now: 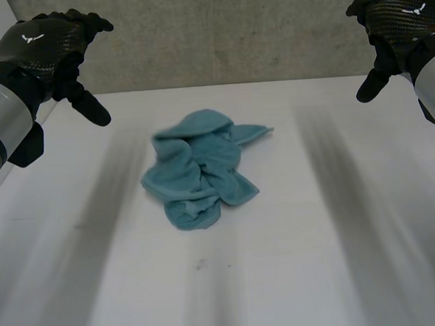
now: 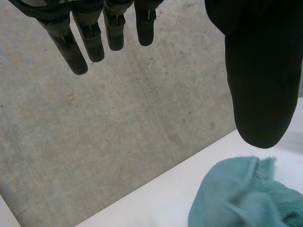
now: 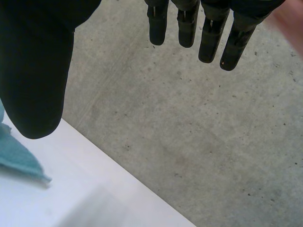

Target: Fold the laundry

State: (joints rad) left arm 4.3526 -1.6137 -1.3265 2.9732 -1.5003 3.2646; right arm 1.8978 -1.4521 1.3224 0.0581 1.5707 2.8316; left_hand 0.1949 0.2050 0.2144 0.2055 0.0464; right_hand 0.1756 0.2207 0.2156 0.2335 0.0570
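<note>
In the head view, the crumpled teal terry-cloth towel (image 1: 202,175) is lying in a bunched heap near the middle of the plain white table (image 1: 334,259), with one corner poking out toward the far right. The black left hand (image 1: 44,48) and the matching right hand (image 1: 397,15) are hovering at either side, well apart from the cloth and holding nothing. The step in hand is looking like the first reach. The heap is needing to be spread flat before any fold, so each hand should be going for a separate loose corner or edge rather than the knotted middle. The poking corner is looking like the easiest start for the right hand. Bare tabletop is lying all round the towel, giving good room to drag it open. The far table edge, with the grey concrete surface (image 1: 232,36) beyond it, is sitting near the heap, so pulling toward the robot is seeming safer.

In the left wrist view, the left hand's fingers (image 2: 78,47) are hanging straight and relaxed, thumb spread wide, nothing between them. A rounded fold of the towel is showing below the thumb, close to the table's edge.

In the right wrist view, the right hand's fingers (image 3: 208,38) are likewise hanging extended and released. The towel's pointed corner is resting on the table beside the thumb, with concrete beyond the edge.
</note>
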